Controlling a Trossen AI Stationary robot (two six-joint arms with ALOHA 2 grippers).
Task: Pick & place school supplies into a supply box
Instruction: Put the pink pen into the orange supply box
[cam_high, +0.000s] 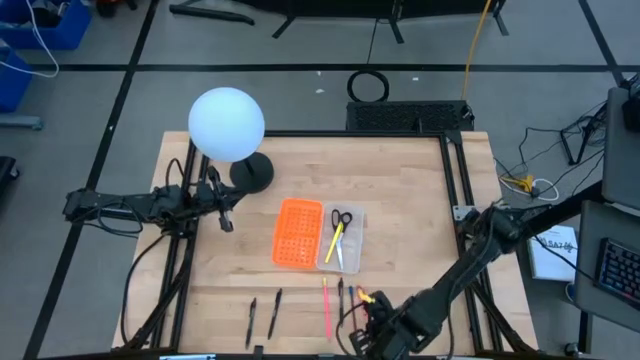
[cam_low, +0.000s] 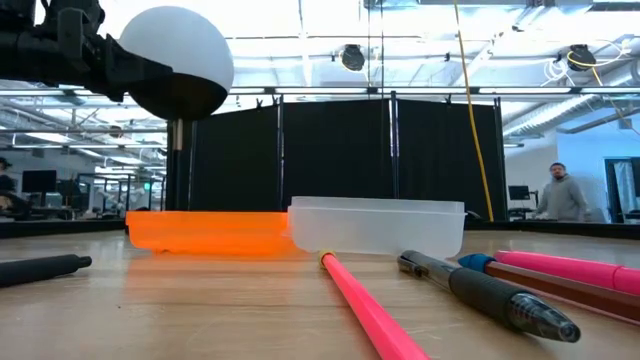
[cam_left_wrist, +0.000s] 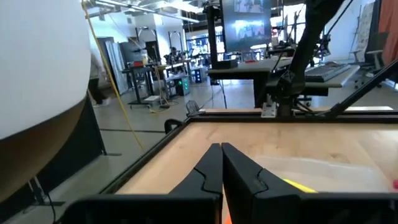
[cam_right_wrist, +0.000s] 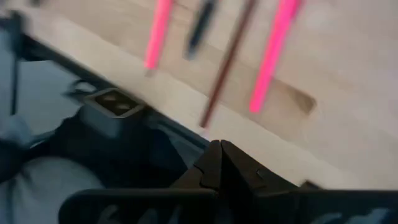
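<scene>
The supply box lies open at the table's middle: an orange half (cam_high: 298, 233) and a clear tray (cam_high: 342, 240) holding black-handled scissors (cam_high: 342, 218) and a yellow pencil (cam_high: 335, 242). More school supplies lie flat along the near edge: two black pens (cam_high: 263, 315), a pink pen (cam_high: 327, 305) and dark pens (cam_high: 341, 293). My right gripper (cam_high: 364, 322) hangs shut over the near edge, just short of these pens (cam_right_wrist: 227, 62), tilted down. My left gripper (cam_high: 226, 218) is shut, level, at the left beside the lamp.
A white globe lamp (cam_high: 227, 125) on a black base (cam_high: 252, 173) stands at the far left, close to my left gripper. In the low view, pink pens (cam_low: 370, 310) and a black pen (cam_low: 490, 290) lie in front of the box (cam_low: 375, 225). A person (cam_low: 562, 195) stands far behind.
</scene>
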